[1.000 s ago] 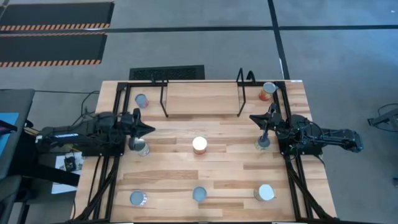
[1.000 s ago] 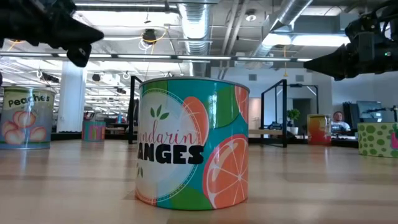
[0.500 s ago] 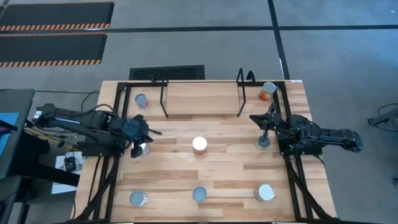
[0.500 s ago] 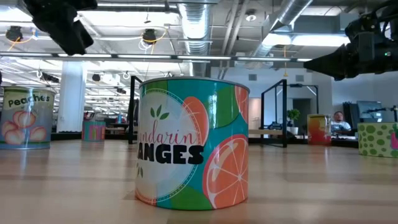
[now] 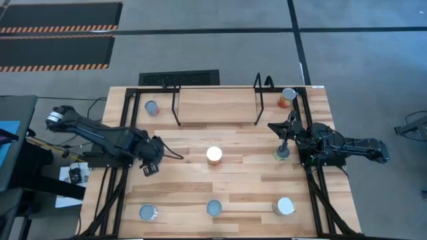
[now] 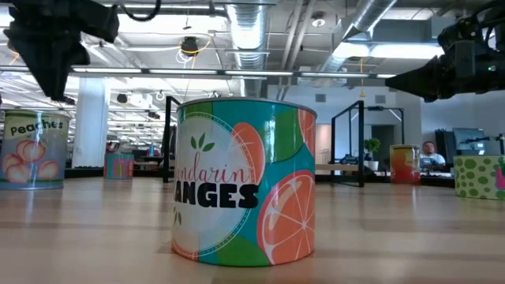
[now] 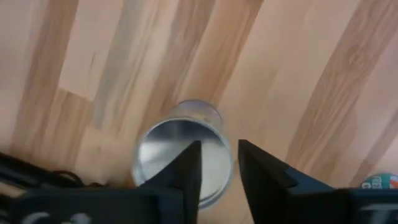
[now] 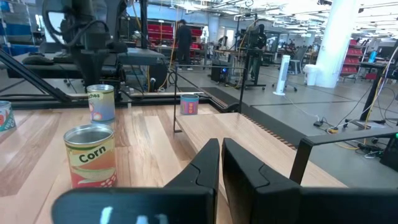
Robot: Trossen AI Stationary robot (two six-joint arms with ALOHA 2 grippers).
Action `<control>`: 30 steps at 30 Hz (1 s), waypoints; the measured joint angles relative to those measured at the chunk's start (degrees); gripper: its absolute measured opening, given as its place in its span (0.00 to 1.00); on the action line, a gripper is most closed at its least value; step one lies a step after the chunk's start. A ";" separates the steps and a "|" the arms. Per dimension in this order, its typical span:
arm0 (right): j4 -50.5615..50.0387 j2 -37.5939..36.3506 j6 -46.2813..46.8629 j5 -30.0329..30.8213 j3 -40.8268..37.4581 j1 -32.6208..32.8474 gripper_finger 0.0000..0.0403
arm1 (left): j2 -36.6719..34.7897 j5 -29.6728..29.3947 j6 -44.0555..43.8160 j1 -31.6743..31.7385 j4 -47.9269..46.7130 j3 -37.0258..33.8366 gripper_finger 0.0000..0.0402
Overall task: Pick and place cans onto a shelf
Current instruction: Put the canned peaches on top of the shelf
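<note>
L gripper [image 7: 219, 163]: jaws slightly apart, peach can [image 7: 181, 149] seen directly below them, not clamped. Wider opening is needed before descent, centred on the rim. R gripper [image 8: 220, 163], jaws together, is parked. Shelf [image 5: 217, 105] lies beyond.

Can labels: "Peaches" can [image 6: 33, 150], "…ndarin …ANGES" on mandarin can [image 6: 245, 181], "Corn" can [image 8: 91, 155].

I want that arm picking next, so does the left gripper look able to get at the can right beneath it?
Probably yes. The left gripper hangs directly over the can, with bare table all round it. Its fingers look too close together, though, and would likely need to open wider first.
</note>
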 joint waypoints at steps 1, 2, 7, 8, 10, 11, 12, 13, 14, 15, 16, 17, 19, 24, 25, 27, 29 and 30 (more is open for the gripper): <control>0.01 0.00 0.00 0.02 0.00 -0.02 0.11 | 0.64 -0.23 -0.81 -0.23 0.45 0.00 0.27; 0.00 0.00 0.00 0.02 -0.02 -0.02 0.11 | 1.15 -0.80 -1.72 -0.48 0.41 0.00 0.30; -0.01 0.00 0.00 0.01 -0.01 -0.01 0.11 | 3.57 -1.35 -5.96 -0.65 0.23 0.00 0.38; 0.00 0.00 0.00 0.00 -0.01 -0.02 0.11 | 3.98 -1.39 -6.65 -0.65 0.21 0.00 0.39; 0.01 0.00 0.00 0.00 0.00 0.00 0.11 | 5.09 -2.39 -7.95 -0.67 0.17 0.00 0.39; 0.01 0.00 0.00 0.00 -0.02 0.00 0.11 | 5.60 -2.93 -8.50 -0.67 0.12 0.00 0.39; 0.00 0.00 0.00 0.02 0.00 -0.02 0.11 | 6.09 -3.35 -8.97 -0.67 0.08 0.00 0.39; -0.01 -0.01 0.00 0.01 -0.01 -0.02 0.11 | 6.62 -3.75 -9.27 -0.67 0.05 0.00 0.38; 0.00 0.00 0.00 0.00 -0.01 -0.02 0.11 | 7.14 -4.02 -9.49 -0.67 0.04 0.00 0.37; 0.00 -0.01 0.00 0.00 -0.02 -0.01 0.11 | 7.63 -4.29 -9.75 -0.67 0.03 0.00 0.35; -0.01 0.00 0.00 0.00 -0.01 -0.01 0.11 | 8.11 -4.31 -9.99 -0.67 0.03 0.00 0.34; -0.01 0.00 0.00 0.00 -0.02 -0.02 0.11 | 8.57 -4.25 -10.25 -0.67 0.03 0.00 0.32; -0.01 0.00 0.00 0.02 0.00 -0.02 0.11 | 9.35 -3.98 -10.46 -0.67 -0.09 0.00 0.29; 0.00 -0.01 0.00 0.00 -0.01 -0.02 0.11 | 9.72 -3.33 -9.01 -0.78 -0.68 0.09 0.15; 0.01 0.00 0.00 0.00 0.00 0.00 0.11 | 9.47 -3.24 -8.36 -0.78 -0.64 0.09 0.11; 0.01 0.00 0.00 0.00 0.00 -0.02 0.11 | 8.85 -2.42 -6.46 -0.78 -0.18 0.09 0.04; 0.01 -0.01 0.00 0.01 -0.01 -0.01 0.11 | 8.20 -2.14 -4.51 -0.78 1.18 0.78 0.02; 0.01 0.00 0.00 0.00 0.00 0.00 0.11 | 7.59 -2.62 -2.86 -0.78 2.44 1.42 0.01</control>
